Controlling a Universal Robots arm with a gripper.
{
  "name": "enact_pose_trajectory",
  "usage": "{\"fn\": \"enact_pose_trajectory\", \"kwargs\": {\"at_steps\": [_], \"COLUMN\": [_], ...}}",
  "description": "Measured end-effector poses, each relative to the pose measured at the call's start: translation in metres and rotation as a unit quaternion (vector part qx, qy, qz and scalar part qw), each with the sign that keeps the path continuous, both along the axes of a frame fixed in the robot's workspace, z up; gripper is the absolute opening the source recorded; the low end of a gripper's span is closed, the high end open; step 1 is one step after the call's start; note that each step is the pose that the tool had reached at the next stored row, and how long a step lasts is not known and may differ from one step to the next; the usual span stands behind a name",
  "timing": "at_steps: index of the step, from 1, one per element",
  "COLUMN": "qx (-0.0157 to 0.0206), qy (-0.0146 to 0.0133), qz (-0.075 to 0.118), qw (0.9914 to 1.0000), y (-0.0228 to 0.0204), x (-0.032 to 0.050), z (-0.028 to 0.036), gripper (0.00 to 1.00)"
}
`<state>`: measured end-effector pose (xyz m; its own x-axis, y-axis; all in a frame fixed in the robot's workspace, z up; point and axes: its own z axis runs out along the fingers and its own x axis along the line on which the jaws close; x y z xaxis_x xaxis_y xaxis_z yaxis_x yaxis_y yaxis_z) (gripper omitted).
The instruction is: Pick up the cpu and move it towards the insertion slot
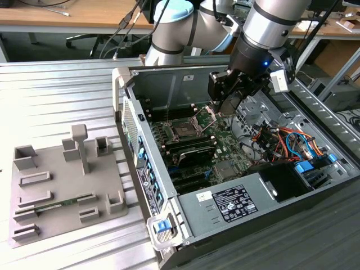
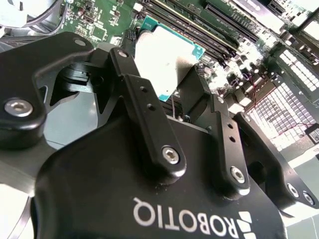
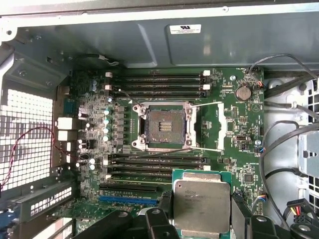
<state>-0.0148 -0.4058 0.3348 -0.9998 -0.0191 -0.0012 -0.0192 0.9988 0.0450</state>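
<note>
Currently, the gripper (image 3: 202, 219), jaws closed on the cpu (image 3: 201, 201), hovers above the motherboard (image 3: 234, 124) near the insertion slot (image 3: 163, 125).

One open grey metal computer case (image 1: 169, 219) lies on the bench, with one green motherboard (image 3: 234, 114) inside. One square dark socket with a silver frame (image 3: 163, 125) sits on it. One flat silvery square chip with a green rim (image 3: 202, 201) hangs in one black tool (image 2: 172, 107). One grey moulded holder tray (image 1: 62, 185) lies beside the case.
</note>
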Motion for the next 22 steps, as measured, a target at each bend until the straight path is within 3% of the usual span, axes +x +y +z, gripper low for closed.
{"fn": "enact_pose_trajectory", "kwargs": {"at_steps": [22], "qx": [0.0001], "qy": [0.0000], "qz": [0.000], "qw": [1.00000], "y": [0.0017], "x": [0.0021], "z": [-0.0076], "gripper": [0.55]}}
